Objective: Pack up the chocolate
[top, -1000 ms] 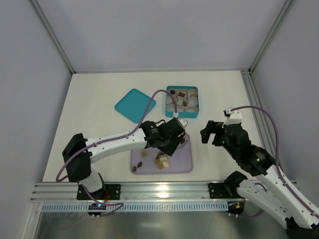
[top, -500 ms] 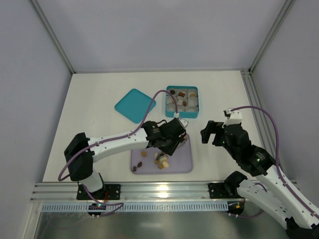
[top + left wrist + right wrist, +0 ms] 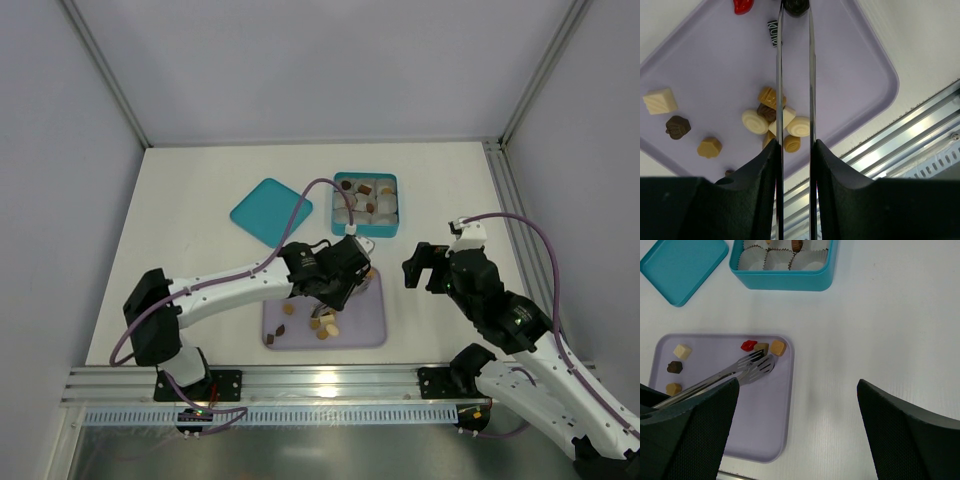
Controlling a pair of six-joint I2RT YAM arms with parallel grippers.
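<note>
So the left gripper [image 3: 795,148] is clamping tongs [image 3: 740,371], the right gripper [image 3: 797,390] is hanging wide open, empty, and the chocolate [image 3: 756,121] is looking tiny, light, slick, so pinch gently across its sides.

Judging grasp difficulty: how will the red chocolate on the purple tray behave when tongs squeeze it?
The red chocolate looks glossy and lumpy, so it may slip from the metal tongs. Tiny and low-lying, it's probably light and would slide, not roll, across the tray.

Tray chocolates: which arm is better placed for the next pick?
Left. The left gripper holds tongs with tips over the tray by the chocolates; the right gripper is open, empty, beside the tray.
</note>
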